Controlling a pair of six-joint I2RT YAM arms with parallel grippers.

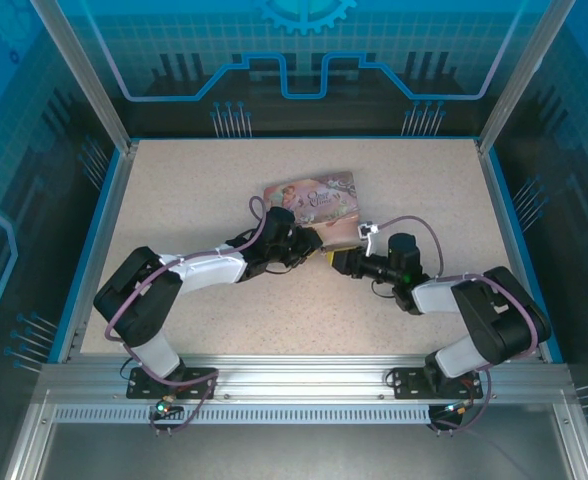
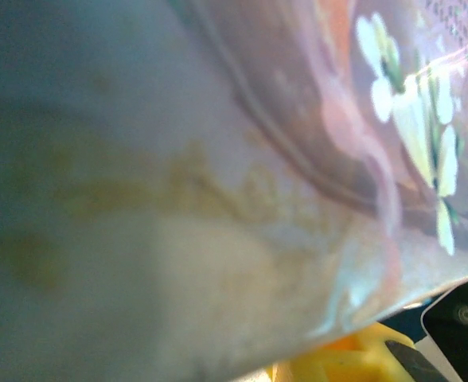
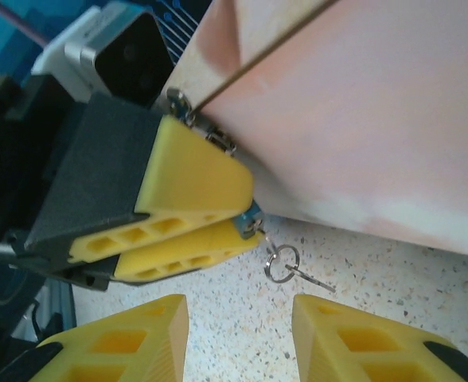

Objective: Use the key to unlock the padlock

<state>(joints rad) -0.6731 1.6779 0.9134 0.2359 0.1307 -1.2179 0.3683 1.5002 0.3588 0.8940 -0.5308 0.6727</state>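
Observation:
In the right wrist view my left gripper (image 3: 245, 224) is shut on the tiny blue padlock (image 3: 251, 217), whose end pokes out at the yellow fingertips. A thin metal key (image 3: 264, 239) appears to sit in the padlock's end. It hangs on a small ring (image 3: 282, 263) that dangles in the air, and a second key (image 3: 312, 278) hangs from that ring. My right gripper (image 3: 238, 322) stands open just short of the ring, with nothing between its fingers. From above, the left gripper (image 1: 312, 244) and the right gripper (image 1: 340, 259) meet nose to nose.
The tall pink illustrated box (image 1: 314, 198) lies right behind both grippers. Its edge (image 3: 361, 119) hangs close over the padlock, and its lid (image 2: 298, 159) is blurred against the left wrist camera. Speckled table (image 1: 224, 330) stretches around, bounded by blue walls.

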